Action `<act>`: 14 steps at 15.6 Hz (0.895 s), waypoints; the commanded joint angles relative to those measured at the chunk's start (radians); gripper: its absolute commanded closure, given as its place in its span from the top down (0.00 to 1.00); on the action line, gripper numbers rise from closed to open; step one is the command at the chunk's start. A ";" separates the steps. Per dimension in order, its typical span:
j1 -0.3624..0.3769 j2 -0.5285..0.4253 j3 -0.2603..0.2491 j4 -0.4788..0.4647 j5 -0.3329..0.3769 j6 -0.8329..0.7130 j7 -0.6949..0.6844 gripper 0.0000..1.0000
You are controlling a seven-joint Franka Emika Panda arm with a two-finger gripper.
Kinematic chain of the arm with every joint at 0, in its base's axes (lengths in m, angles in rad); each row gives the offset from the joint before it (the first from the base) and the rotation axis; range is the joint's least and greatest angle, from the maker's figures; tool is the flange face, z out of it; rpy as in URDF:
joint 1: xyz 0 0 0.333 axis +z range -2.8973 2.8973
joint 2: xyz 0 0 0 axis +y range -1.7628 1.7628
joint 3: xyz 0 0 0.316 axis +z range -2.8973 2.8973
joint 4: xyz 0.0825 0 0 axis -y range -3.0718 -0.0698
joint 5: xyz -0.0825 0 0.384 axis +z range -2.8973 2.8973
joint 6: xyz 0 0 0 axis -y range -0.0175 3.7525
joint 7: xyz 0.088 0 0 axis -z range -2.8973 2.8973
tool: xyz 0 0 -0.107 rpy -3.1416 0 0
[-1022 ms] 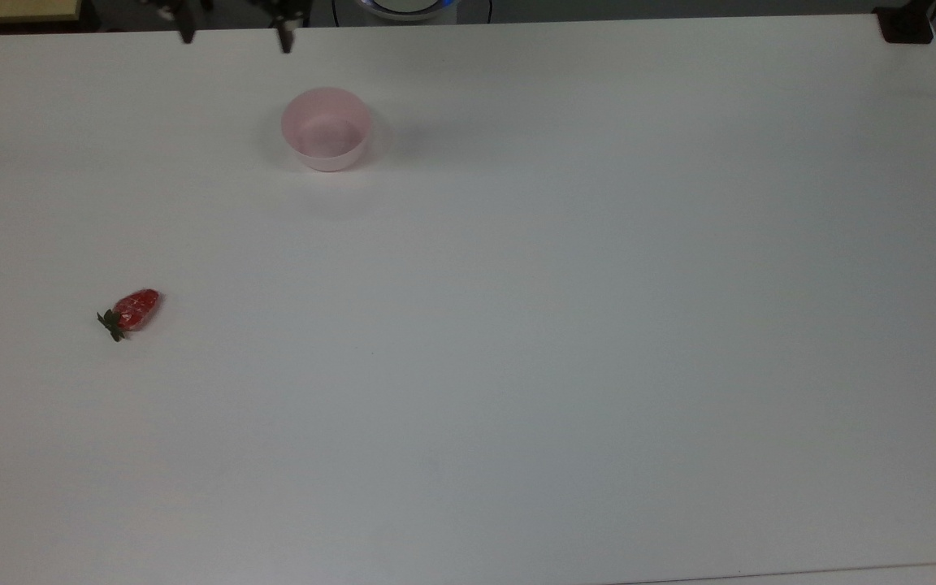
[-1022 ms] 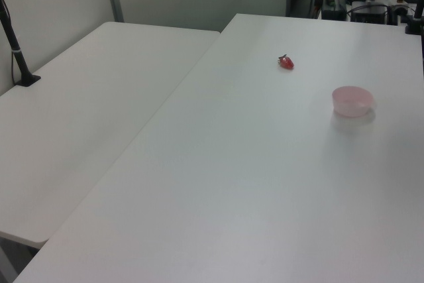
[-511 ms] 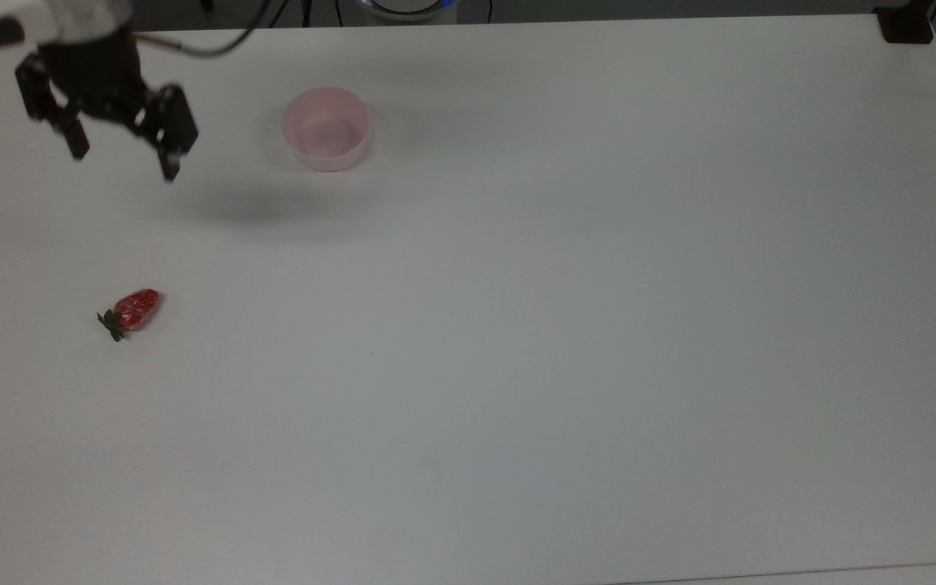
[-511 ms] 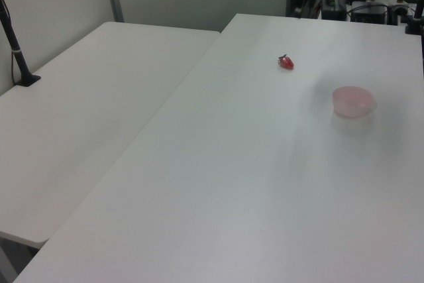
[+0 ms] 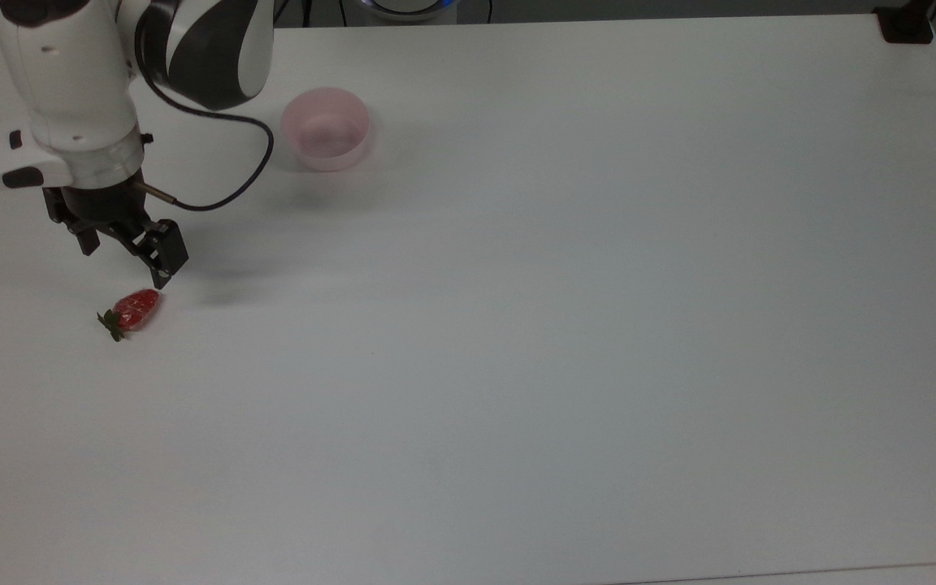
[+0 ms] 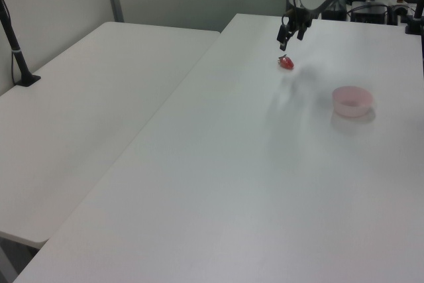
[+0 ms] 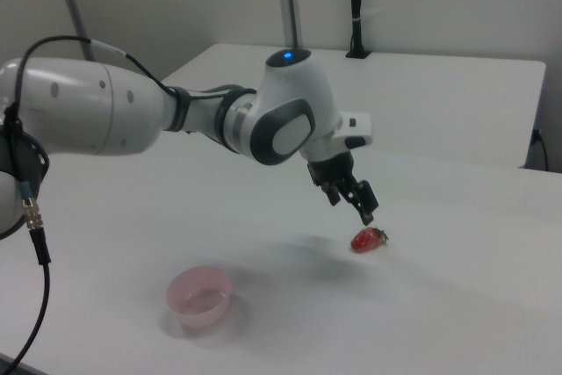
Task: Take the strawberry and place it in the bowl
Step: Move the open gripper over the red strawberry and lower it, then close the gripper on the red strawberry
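Observation:
The red strawberry (image 5: 136,309) (image 6: 286,63) (image 7: 365,240) lies on its side on the white table (image 5: 565,325), its green cap toward the top view's lower left. My gripper (image 5: 127,262) (image 6: 290,38) (image 7: 351,207) hangs just above it, open, with nothing between the black fingers. One fingertip (image 5: 161,280) is close over the strawberry's tip. The pale pink bowl (image 5: 328,160) (image 6: 352,107) (image 7: 200,313) stands empty, well apart from the strawberry, up and to the right in the top view.
The white arm (image 5: 70,89) and its black cable (image 5: 228,193) reach in from the top view's upper left, beside the bowl. A black clamp (image 5: 907,24) sits on the far right corner. A second white table (image 6: 93,104) with a black post (image 6: 16,51) adjoins.
The arm has swept from the table's far edge down the top view's left side. The open gripper has come down until it hangs right over the strawberry. Strawberry and bowl stayed put.

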 commanded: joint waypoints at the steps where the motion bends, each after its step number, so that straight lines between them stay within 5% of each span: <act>1: -0.036 0.043 0.003 0.012 0.007 0.033 0.051 1.00; 11: -0.047 0.146 0.022 0.012 0.011 0.205 0.155 0.97; 14: -0.055 0.161 0.045 0.010 0.011 0.254 0.154 0.64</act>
